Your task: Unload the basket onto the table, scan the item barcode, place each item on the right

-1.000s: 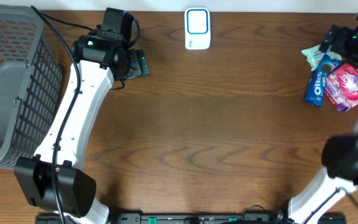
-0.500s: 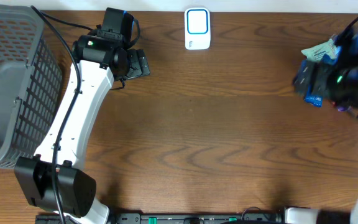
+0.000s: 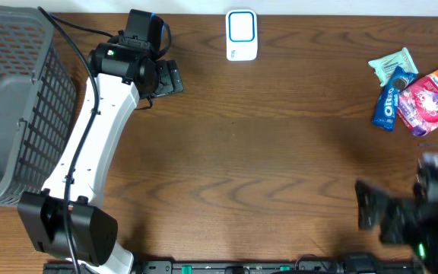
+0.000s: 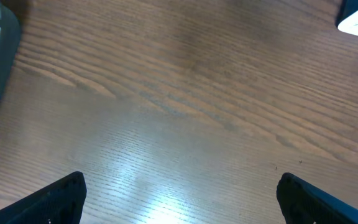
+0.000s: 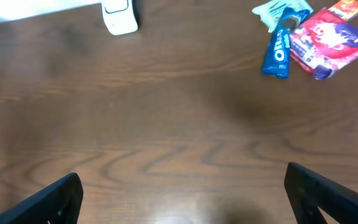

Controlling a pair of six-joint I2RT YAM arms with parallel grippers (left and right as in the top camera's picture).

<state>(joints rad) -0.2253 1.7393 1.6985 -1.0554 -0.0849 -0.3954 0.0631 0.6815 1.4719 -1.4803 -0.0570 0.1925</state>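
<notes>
Both pairs of jaws stand wide apart and hold nothing: in each wrist view the dark tips sit at the lower corners with only bare wood between them. On the overhead view the left arm reaches to the upper left, its left jaws beside the grey basket and left of the white scanner at the top centre. The right arm is a dark blur at the lower right, well apart from the snacks. Those lie at the upper right of the surface: a blue Oreo pack touching a pink packet, a green packet above them.
</notes>
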